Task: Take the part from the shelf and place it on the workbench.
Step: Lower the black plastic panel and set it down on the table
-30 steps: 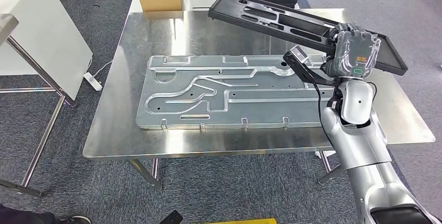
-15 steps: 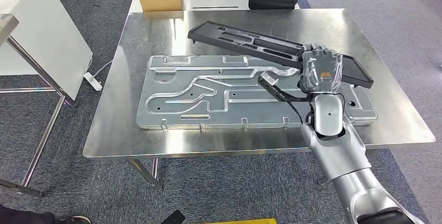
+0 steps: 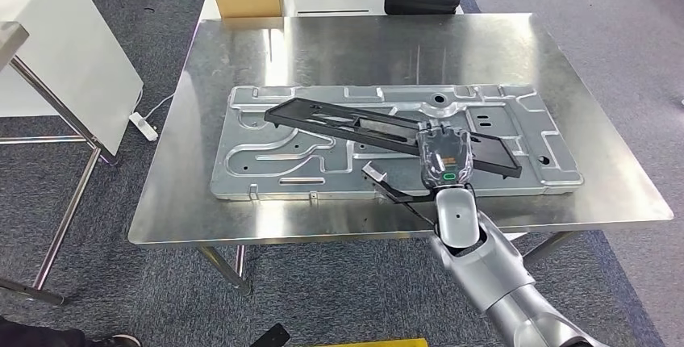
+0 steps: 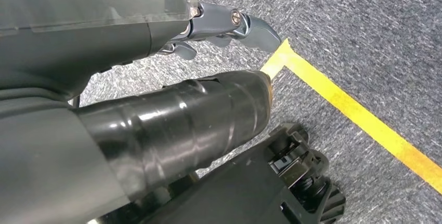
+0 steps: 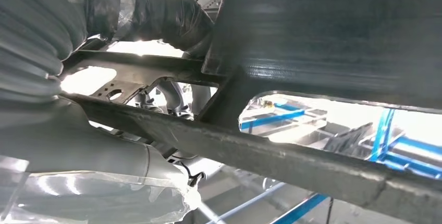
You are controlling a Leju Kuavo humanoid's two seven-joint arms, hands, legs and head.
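Right hand (image 3: 443, 156) has its fingers wrapped round the long edge of the black part (image 3: 379, 125), a bit right of its middle. In the right wrist view the fingers (image 5: 156, 10) curl over one of the part's ribs (image 5: 260, 151), so the grip is on a bar of the frame, not a flat face.

The part sits low over the grey metal panel (image 3: 266, 161) that lies on the steel workbench (image 3: 363, 48), running diagonally across it. Can't tell whether the far left end is touching the panel or just above it.

Handling, my read:
- Long, thin, cut-out plastic frame: light and fairly stiff, but likely to flex a little along its length.
- One-handed hold off centre means the long left end has leverage, so expect droop or twist if the grip slackens.
- Smooth plastic on smooth metal will probably slide once set down.
- Best hold is a rib or the rim near the middle; the thin bars between the cut-outs look like the weak spots.

Left hand (image 4: 229, 23) hangs by the floor, fingers loosely apart, holding nothing.
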